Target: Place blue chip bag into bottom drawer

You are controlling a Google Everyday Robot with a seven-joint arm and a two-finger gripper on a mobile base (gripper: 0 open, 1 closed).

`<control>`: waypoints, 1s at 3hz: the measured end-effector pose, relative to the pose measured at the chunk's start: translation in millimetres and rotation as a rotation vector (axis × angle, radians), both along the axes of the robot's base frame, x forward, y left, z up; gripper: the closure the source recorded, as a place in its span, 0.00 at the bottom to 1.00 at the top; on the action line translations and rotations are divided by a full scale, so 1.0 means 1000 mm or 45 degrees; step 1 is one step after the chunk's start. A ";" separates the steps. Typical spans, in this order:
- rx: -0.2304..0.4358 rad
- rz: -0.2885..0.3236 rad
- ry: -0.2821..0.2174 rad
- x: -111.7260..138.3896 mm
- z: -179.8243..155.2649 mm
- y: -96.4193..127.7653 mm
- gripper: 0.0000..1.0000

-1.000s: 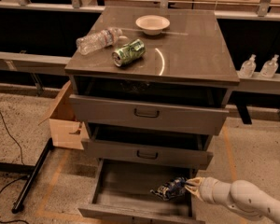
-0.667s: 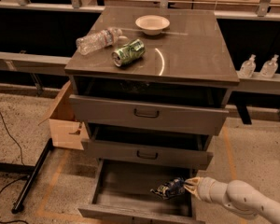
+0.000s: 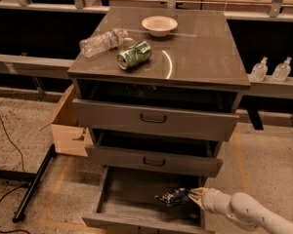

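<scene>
While pincer (image 3: 190, 195) clamps blue chip bag (image 3: 173, 197) by right end: bag hangs low inside open bottom drawer (image 3: 132, 206), right half. Done: carry, reach-in. Left, likely: release onto drawer floor.

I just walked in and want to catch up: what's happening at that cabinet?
The robot's arm reaches in from the lower right, and its gripper holds the blue chip bag inside the open bottom drawer, near its right side. The bag has not been released, and I can't tell whether it touches the drawer floor. On the cabinet top lie a green can, a clear plastic bottle and a white bowl.
</scene>
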State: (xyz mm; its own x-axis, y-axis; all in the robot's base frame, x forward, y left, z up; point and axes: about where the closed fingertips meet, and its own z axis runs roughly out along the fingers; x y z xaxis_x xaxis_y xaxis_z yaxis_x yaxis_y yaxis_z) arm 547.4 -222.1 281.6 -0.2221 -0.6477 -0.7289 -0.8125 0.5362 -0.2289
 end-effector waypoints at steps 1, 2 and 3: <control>0.058 -0.028 -0.010 0.010 -0.030 0.008 0.84; 0.104 -0.046 -0.015 0.021 -0.050 0.018 0.60; 0.126 -0.065 -0.016 0.029 -0.062 0.026 0.38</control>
